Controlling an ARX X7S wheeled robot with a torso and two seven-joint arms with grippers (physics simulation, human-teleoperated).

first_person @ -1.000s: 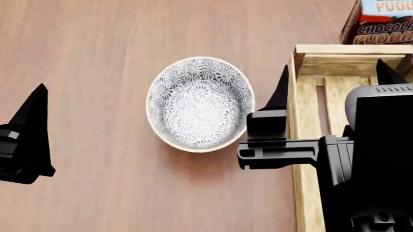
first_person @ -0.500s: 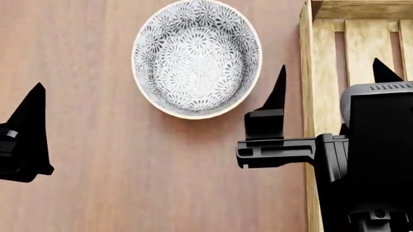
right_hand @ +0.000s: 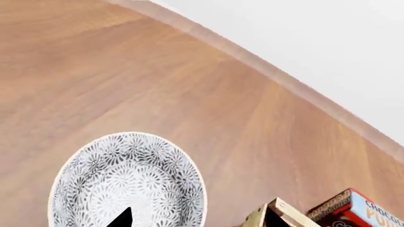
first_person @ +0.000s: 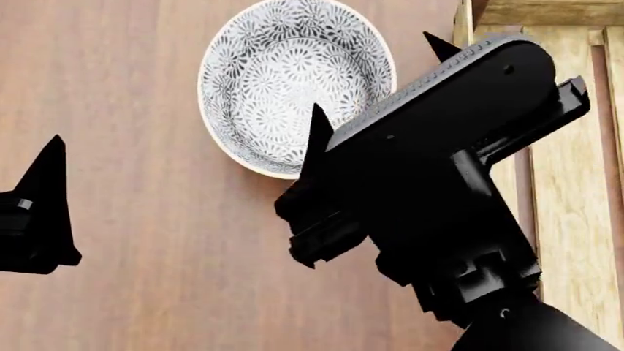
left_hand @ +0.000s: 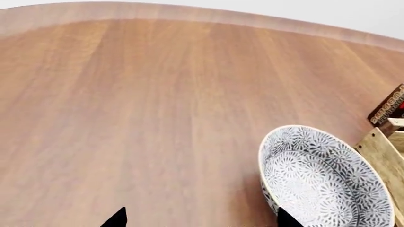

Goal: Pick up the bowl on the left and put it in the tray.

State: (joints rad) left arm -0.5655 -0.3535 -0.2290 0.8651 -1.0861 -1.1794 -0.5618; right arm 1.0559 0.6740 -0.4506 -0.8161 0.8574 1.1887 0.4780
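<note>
The bowl (first_person: 283,80), white with a dark floral pattern, stands upright on the wooden table just left of the tray (first_person: 571,205), a light-wood slatted crate. My right gripper (first_person: 375,73) is open and hangs over the bowl's right rim, one fingertip above the inside and the other near the tray's edge. The right wrist view shows the bowl (right_hand: 126,184) under that gripper (right_hand: 197,220) and a tray corner (right_hand: 277,215). My left gripper (left_hand: 200,220) is open and empty, left of the bowl (left_hand: 322,179); one of its fingers (first_person: 47,197) shows in the head view.
A chocolate pudding box (right_hand: 353,210) stands beyond the tray's far end and also shows as the box (left_hand: 391,106) in the left wrist view. The table's curved far edge (left_hand: 189,12) runs behind the bowl, with bare wood to the bowl's left.
The right arm has swung left and turned, bringing its open fingers from beside the tray to over the bowl's right rim. The bowl and left gripper have stayed put.
</note>
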